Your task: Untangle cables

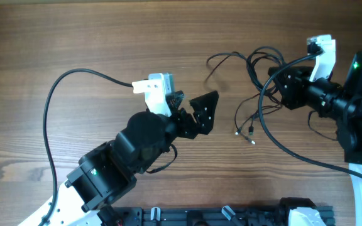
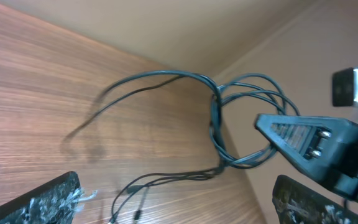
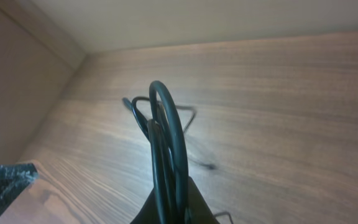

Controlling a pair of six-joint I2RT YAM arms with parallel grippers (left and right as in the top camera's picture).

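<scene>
The cables (image 1: 256, 66) are thin black cords hanging in tangled loops above the wooden table, right of centre. Their plug ends (image 1: 244, 133) trail toward the front. My right gripper (image 1: 273, 80) is shut on the bundle. In the right wrist view the cords (image 3: 166, 137) rise in a loop out of its closed fingers (image 3: 194, 202). My left gripper (image 1: 195, 100) stands open to the left of the tangle and touches nothing. The left wrist view shows the loops (image 2: 219, 106) ahead of the left gripper (image 2: 176, 205), and the right gripper (image 2: 303, 140) clamped on them.
The thicker black cord of the left arm (image 1: 55, 107) arcs over the table's left half. The right arm's own cord (image 1: 288, 150) curves across the table toward the right edge. A black rail (image 1: 231, 216) runs along the front edge. A pale wall (image 2: 166, 25) borders the table's far side.
</scene>
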